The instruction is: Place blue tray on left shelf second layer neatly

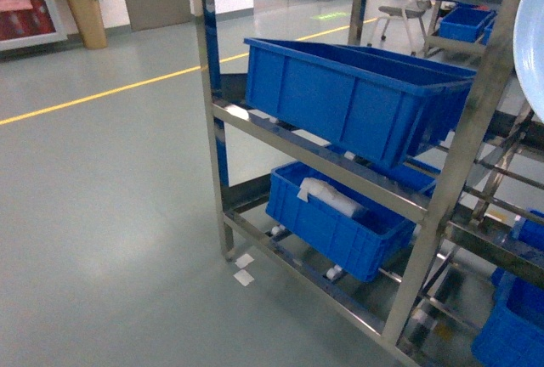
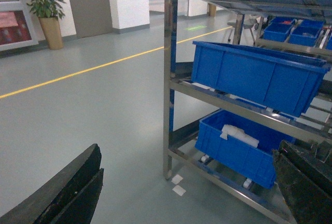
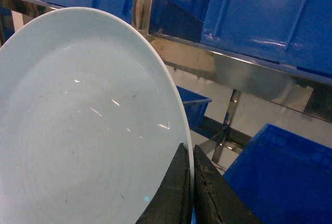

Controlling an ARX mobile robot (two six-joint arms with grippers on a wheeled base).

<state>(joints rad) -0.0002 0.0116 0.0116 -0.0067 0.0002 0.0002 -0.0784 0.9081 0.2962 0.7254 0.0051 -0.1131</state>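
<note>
Right wrist: blue tray (image 3: 88, 130) rim pinched between fingers (image 3: 174, 195).

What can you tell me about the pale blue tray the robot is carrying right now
The blue tray is a pale sky-blue, glossy, shallow dish with a raised rim and faint scuffs. The right gripper pinches its rim edge between closed fingers, holding it tilted up beside the steel shelf. In the head view only a sliver shows at the right edge. It rests on nothing.

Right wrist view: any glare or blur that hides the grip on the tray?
Right wrist view: small glints on the blue tray, a bright patch on a crate above; right claw on the rim stays sharp. Head view: tray cropped, washed pale.
</note>
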